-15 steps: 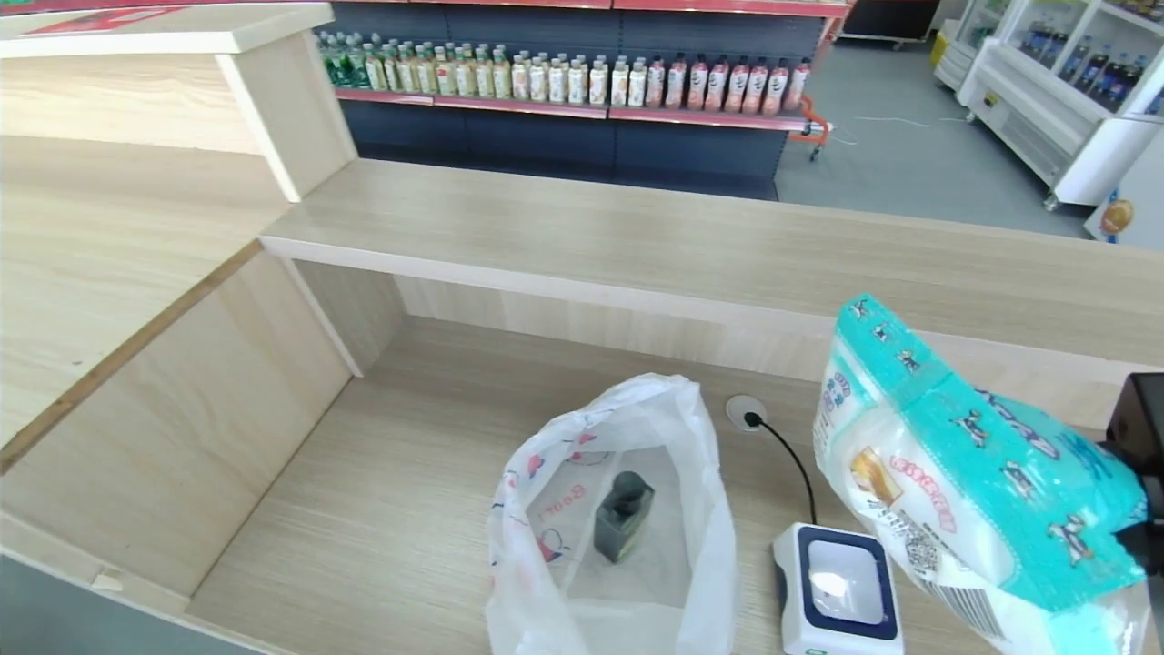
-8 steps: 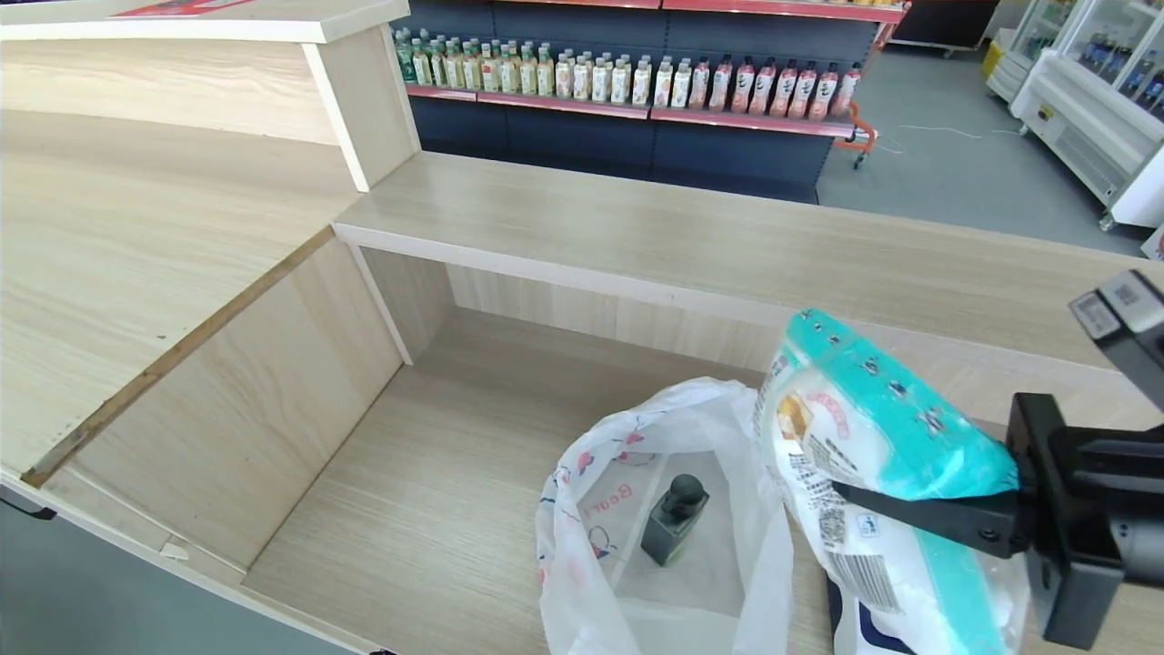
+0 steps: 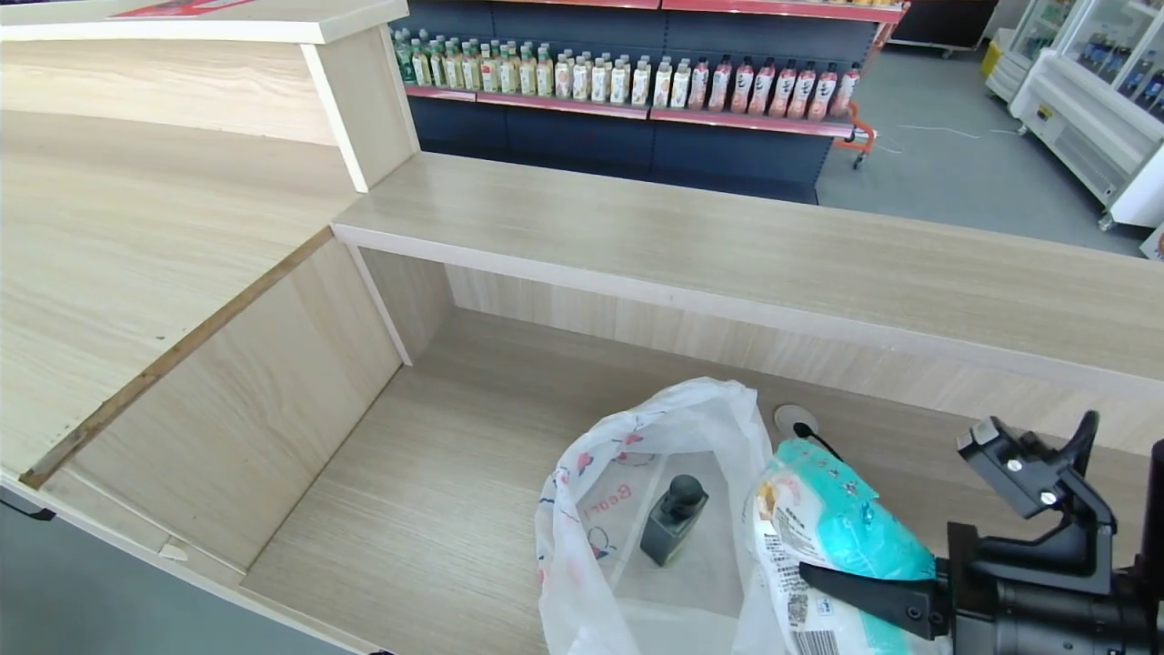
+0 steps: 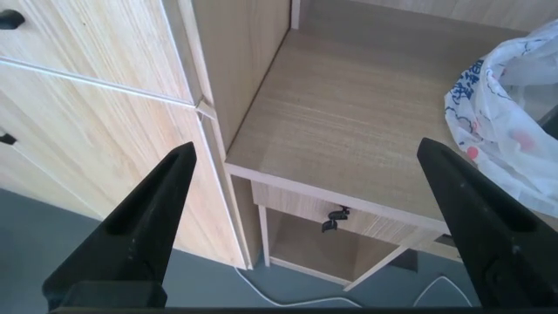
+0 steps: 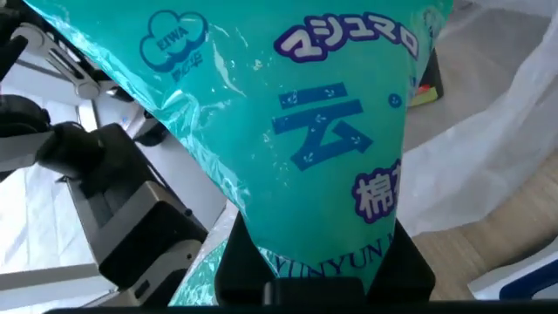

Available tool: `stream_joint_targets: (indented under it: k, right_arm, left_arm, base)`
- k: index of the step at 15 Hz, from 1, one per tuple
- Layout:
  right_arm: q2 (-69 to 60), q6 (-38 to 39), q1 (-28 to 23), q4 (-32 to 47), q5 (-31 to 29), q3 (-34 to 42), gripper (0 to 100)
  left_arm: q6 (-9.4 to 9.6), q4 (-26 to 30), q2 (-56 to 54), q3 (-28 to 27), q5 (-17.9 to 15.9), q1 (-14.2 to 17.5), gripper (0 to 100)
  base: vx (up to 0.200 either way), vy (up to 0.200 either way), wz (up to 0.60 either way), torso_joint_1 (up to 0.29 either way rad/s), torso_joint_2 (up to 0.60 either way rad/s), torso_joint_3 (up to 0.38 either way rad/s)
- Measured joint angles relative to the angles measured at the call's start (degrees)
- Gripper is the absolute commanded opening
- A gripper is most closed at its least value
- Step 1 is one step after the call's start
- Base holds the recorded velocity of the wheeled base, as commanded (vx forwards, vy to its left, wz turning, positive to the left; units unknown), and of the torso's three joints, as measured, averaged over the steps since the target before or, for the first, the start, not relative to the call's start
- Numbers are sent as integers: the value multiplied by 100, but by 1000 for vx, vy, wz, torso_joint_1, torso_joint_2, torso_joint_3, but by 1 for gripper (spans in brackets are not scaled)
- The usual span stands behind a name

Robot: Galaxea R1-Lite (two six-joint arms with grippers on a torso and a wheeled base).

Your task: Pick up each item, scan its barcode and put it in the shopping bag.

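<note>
Leftmost, the left pincer (image 4: 305, 153) hangs spread and empty over the table's (image 3: 436, 509) left edge, well apart from the bag (image 3: 582, 473). The bag stands open with a dark bottle (image 3: 673, 518) inside. Just beside its right rim, the right pincer (image 3: 823, 587) pinches the teal packet (image 3: 837, 528), long axis tilted up toward the bag. The mouth lies to that pincer's left, so the right arm is likely the nearer.
</note>
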Motion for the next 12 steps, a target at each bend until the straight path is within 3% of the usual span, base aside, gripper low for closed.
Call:
stream_joint_targets:
  k: [3,7,10,12]
  right_arm:
    - [328,339,-246,-197,-77,232,0]
    - [973,347,-477,-855,-780,276,0]
    - [1519,462,-433,-1822,-1098,207,0]
    - [1665,399,-122,-2039,-1147,37,0]
  left_arm:
    - [0,0,0,0,0,0,100]
    - [0,0,0,0,-1,0,100]
    - [0,0,0,0,0,-2,100]
    - [2,0,0,0,0,-2,100]
  base:
    - [0,0,0,0,0,0]
    - [0,0,0,0,0,0]
    - [0,0,0,0,0,0]
    - [0,0,0,0,0,0]
